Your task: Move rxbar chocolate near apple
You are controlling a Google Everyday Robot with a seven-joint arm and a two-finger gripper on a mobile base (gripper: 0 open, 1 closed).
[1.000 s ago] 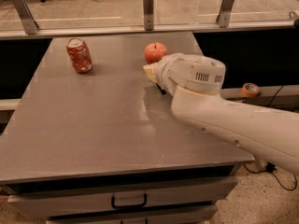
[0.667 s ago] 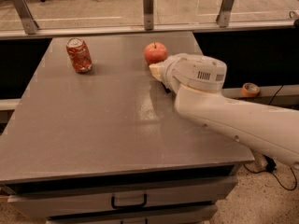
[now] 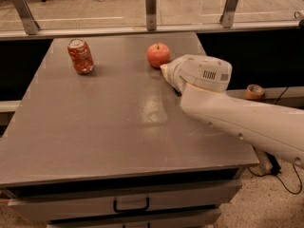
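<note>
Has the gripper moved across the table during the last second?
Yes. The gripper has drifted slightly right: its tip lined up under the apple's left edge before, and now sits under its right half.

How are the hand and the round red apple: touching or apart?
Cannot tell. The camera view shows the hand close beside the round red apple, with no plain gap or contact.
</note>
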